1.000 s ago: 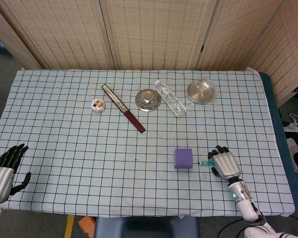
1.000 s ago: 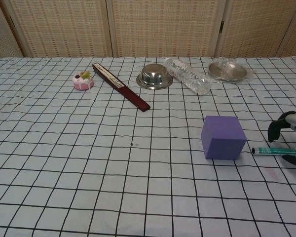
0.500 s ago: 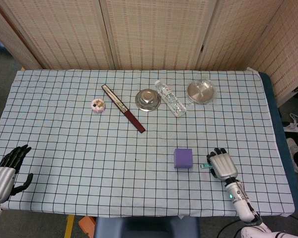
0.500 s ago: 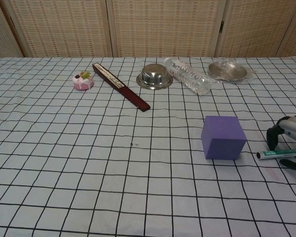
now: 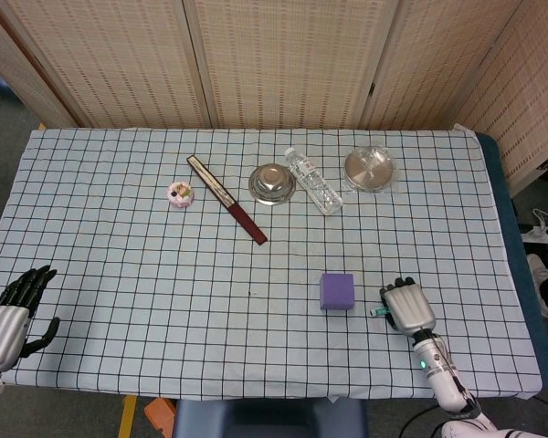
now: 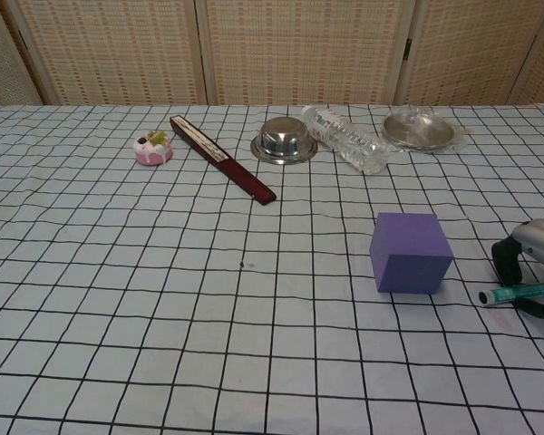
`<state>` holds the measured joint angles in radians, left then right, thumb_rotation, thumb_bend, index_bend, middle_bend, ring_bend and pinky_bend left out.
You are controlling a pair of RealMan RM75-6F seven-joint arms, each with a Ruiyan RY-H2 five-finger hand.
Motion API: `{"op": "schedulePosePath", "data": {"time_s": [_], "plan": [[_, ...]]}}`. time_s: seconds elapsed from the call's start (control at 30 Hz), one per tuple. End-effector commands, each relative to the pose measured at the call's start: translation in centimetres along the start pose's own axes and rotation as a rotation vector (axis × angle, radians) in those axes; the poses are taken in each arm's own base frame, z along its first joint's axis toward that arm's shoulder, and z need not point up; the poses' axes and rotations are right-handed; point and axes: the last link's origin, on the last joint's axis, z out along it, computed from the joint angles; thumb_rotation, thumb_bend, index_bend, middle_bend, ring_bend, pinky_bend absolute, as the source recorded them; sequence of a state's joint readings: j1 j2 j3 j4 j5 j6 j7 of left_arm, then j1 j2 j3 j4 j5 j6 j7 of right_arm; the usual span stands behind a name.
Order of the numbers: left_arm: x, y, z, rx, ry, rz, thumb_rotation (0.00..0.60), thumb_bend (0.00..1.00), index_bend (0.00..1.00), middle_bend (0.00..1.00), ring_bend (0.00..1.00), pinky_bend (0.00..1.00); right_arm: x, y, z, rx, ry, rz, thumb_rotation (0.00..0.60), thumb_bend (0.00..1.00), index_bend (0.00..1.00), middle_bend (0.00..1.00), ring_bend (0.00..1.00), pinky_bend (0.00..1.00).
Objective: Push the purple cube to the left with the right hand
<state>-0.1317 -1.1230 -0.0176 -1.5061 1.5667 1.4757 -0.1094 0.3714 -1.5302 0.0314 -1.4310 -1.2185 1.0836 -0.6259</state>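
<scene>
The purple cube (image 5: pixel 337 291) sits on the checked cloth, right of centre, and shows again in the chest view (image 6: pixel 410 251). My right hand (image 5: pixel 408 306) lies just right of the cube, a small gap apart, near the table's front edge. Its fingers curl down around a green marker (image 6: pixel 517 293), whose tip (image 5: pixel 378 312) pokes out toward the cube. In the chest view that right hand (image 6: pixel 535 263) is cut by the right edge. My left hand (image 5: pixel 14 310) rests far left at the front edge, fingers spread, holding nothing.
Along the back stand a pink cupcake toy (image 5: pixel 180 193), a dark red folded fan (image 5: pixel 226 199), a steel bowl (image 5: pixel 271 182), a lying water bottle (image 5: pixel 314 181) and a metal plate (image 5: pixel 370 168). Bare cloth lies left of the cube.
My right hand has drawn back toward the front edge, taking the green marker with it. The cube has not moved. The left hand shifted slightly.
</scene>
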Motion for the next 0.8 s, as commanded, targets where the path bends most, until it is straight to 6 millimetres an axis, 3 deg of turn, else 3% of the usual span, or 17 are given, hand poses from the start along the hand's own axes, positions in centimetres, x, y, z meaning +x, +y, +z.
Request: {"op": "schedulePosePath", "data": {"time_s": [0.03,0.27,0.57,0.8], "plan": [[0.0,0.0,0.0,0.007,0.003,0.003,0.6,0.45,0.0,0.0,0.0,0.13,-0.2,0.0,-0.1,-0.001,-0.003,-0.006,0.6,0.29,0.59,0.49,0.28,0.3],[0.0,0.0,0.0,0.008,0.006,0.004,0.6,0.45,0.0,0.01,0.0,0.13,-0.2,0.2,-0.3,-0.011,-0.013,-0.032,0.6,0.33,0.71,0.69,0.53,0.47],[0.4,0.0,-0.4,0.013,0.023,-0.006,0.6,0.45,0.0,0.02,0.0,0.13,0.9,1.1,-0.7,-0.045,0.061,0.027,0.6,0.44,0.89,0.82,0.66,0.56],[0.3,0.1,-0.5,0.004,0.021,-0.004,0.6,0.45,0.0,0.02,0.0,0.13,2.9,1.9,-0.5,-0.062,0.135,0.046,0.6,0.45,0.91,0.84,0.68,0.56]]}}
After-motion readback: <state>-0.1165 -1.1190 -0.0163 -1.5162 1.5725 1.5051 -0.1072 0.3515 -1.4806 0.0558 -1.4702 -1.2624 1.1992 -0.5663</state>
